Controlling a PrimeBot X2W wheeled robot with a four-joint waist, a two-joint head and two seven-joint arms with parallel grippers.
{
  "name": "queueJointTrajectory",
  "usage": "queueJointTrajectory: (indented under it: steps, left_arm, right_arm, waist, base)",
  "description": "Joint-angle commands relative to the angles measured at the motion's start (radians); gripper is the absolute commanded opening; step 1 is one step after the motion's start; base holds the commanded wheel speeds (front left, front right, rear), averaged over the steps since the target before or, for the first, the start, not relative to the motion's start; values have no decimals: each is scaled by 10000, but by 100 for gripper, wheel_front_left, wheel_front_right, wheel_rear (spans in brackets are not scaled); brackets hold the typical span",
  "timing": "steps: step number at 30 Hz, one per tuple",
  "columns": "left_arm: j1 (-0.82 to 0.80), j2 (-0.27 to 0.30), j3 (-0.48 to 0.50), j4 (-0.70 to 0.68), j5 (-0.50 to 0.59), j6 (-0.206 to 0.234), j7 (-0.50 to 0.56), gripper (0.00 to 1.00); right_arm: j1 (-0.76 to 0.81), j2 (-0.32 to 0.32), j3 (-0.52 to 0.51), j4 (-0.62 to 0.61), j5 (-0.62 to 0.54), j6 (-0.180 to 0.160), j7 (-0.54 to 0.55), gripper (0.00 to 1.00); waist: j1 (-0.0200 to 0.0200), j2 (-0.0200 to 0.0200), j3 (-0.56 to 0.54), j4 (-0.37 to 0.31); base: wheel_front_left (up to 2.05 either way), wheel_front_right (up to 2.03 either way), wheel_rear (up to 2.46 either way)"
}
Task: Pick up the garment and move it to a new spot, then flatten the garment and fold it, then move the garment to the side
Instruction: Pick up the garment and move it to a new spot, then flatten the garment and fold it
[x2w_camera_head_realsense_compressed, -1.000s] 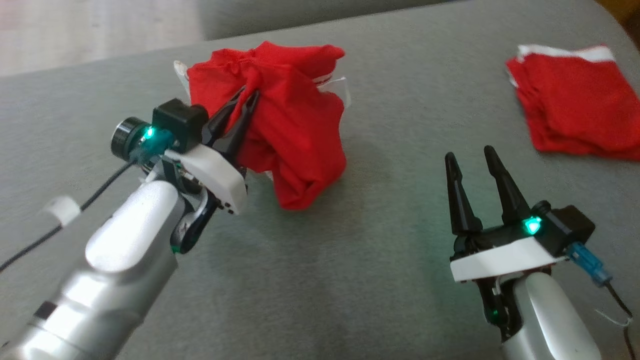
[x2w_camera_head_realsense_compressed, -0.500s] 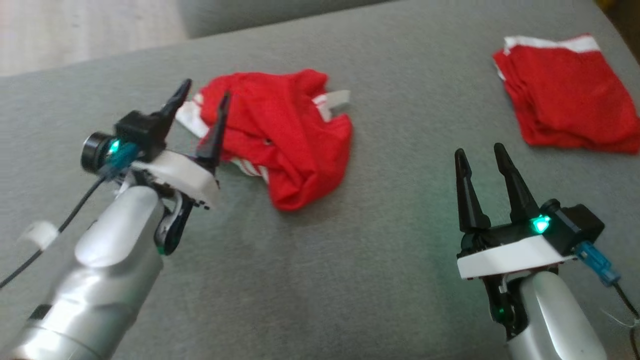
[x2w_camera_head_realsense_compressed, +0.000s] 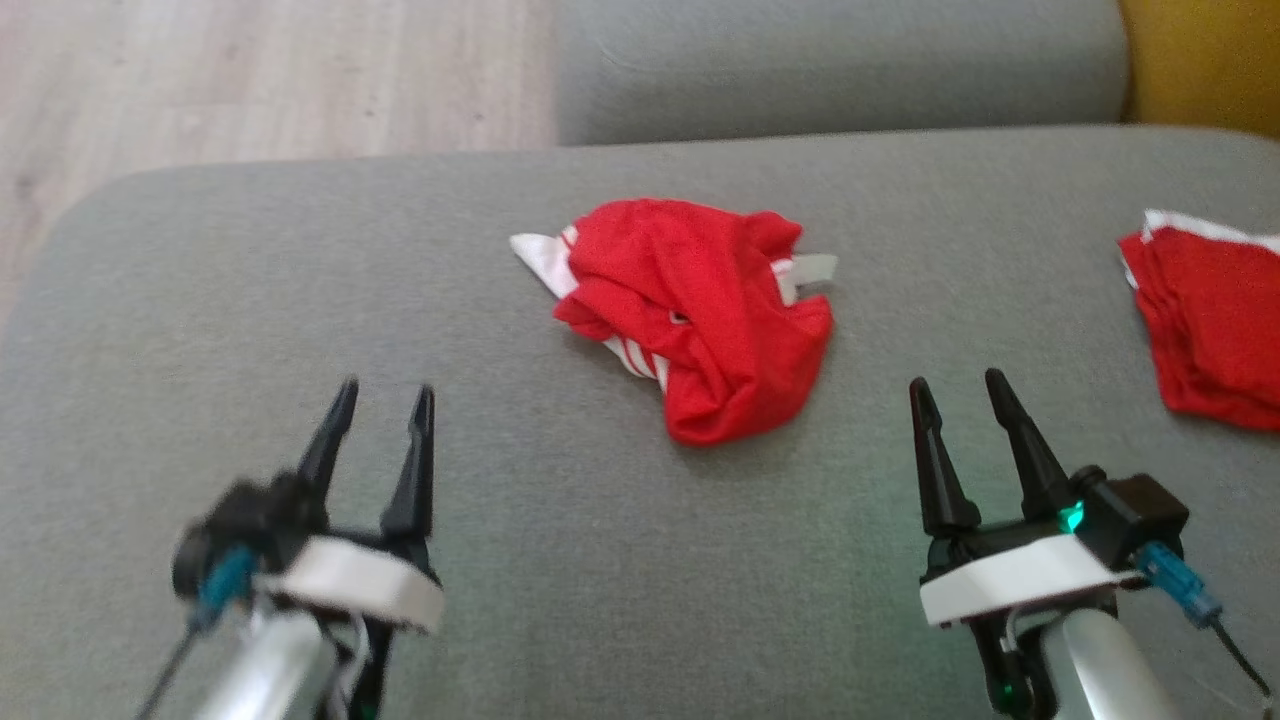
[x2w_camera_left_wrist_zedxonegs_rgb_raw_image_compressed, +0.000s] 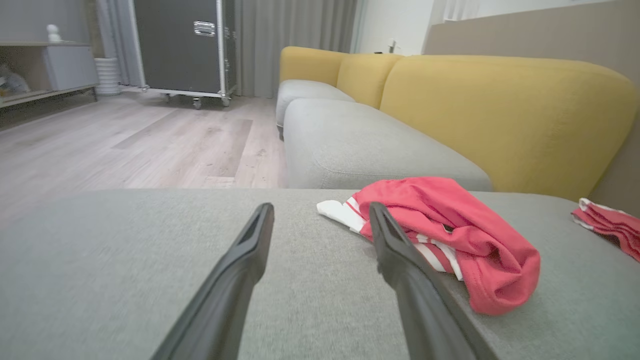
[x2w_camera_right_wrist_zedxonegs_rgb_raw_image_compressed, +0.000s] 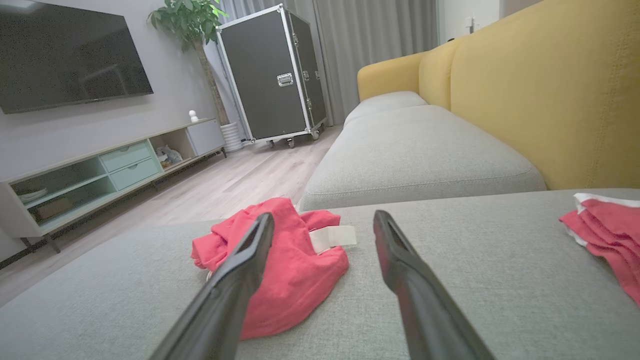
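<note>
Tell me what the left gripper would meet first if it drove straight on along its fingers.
Probably only the bare grey sofa cushion. In the head view the left gripper points just left of the crumpled red garment. In the left wrist view, the finger nearer the garment might graze its edge, but depth is unclear.

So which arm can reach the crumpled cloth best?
Probably right. The right pincer is open and sits nearer the cloth than the left pincer, which is also open but farther off.
</note>
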Motion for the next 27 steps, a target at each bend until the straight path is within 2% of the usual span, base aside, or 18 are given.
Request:
queueJointTrajectory:
  steps: [1, 6, 17, 23, 27]
  left_arm:
    - [37, -31, 627, -611, 175, 124, -120, 100]
    - [1037, -609, 1237, -1046, 699, 158, -122, 100]
    - [966, -1370, 2085, -1243, 1558, -507, -123, 100]
    - [756, -1856, 2436, -1072, 1939, -874, -123, 100]
    - [604, -2180, 2511, -779, 2189, -1186, -123, 100]
  right_arm:
    - [-141, -35, 204, -259, -21, -7, -109, 100]
    - [-44, -35, 254, -138, -28, -7, -109, 100]
    - [-876, -35, -127, 129, -538, -7, 36, 100]
    - [-2178, -35, -673, 1154, -1299, -7, 852, 100]
    - [-3046, -35, -1323, 2322, -1458, -7, 1401, 100]
  waist:
    - [2, -1, -217, 256]
    - [2, -1, -263, 357]
    - [2, -1, 385, 909]
    - [2, -1, 1005, 1406]
    - [2, -1, 1279, 1785]
  base:
    - [0, 0, 0]
    - [0, 0, 0]
    - [0, 0, 0]
    - [0, 0, 0]
    - [0, 0, 0]
